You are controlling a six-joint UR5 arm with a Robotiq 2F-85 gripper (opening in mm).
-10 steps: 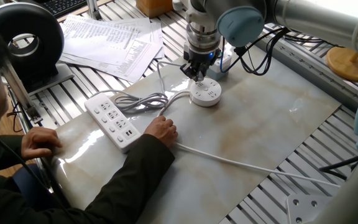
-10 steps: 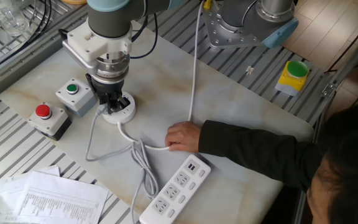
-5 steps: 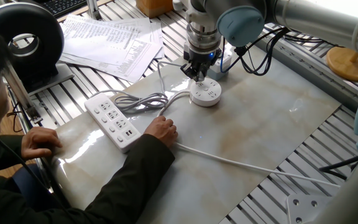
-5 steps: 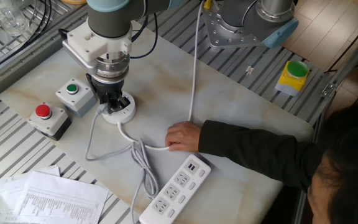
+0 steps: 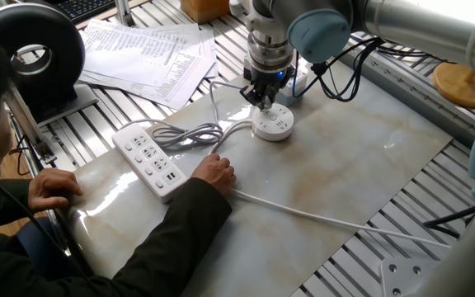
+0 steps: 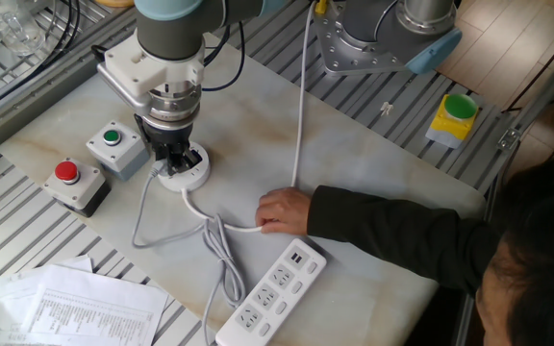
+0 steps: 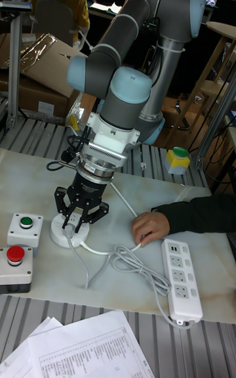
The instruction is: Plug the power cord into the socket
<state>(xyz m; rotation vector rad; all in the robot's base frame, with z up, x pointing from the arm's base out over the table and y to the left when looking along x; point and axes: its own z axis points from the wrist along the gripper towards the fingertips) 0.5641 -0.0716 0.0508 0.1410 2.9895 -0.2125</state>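
The round white socket (image 5: 275, 124) (image 6: 188, 175) (image 7: 67, 238) lies on the marble board. My gripper (image 5: 260, 97) (image 6: 172, 158) (image 7: 77, 219) stands straight over it, fingers closed on the small pale plug of the power cord, right at the socket's top face. From the gripper the thin grey power cord (image 5: 190, 134) (image 6: 221, 252) (image 7: 131, 261) runs off in a looped bundle to the long white power strip (image 5: 148, 158) (image 6: 272, 293) (image 7: 180, 279). A person's hand (image 5: 215, 172) (image 6: 282, 210) (image 7: 149, 227) presses on the socket's thicker white cable.
A grey box with a green button (image 6: 113, 146) (image 7: 25, 227) and one with a red button (image 6: 70, 181) (image 7: 14, 263) stand close beside the socket. Papers (image 5: 151, 49) (image 6: 75, 308) lie off the board. A yellow box (image 6: 453, 117) sits at the far edge.
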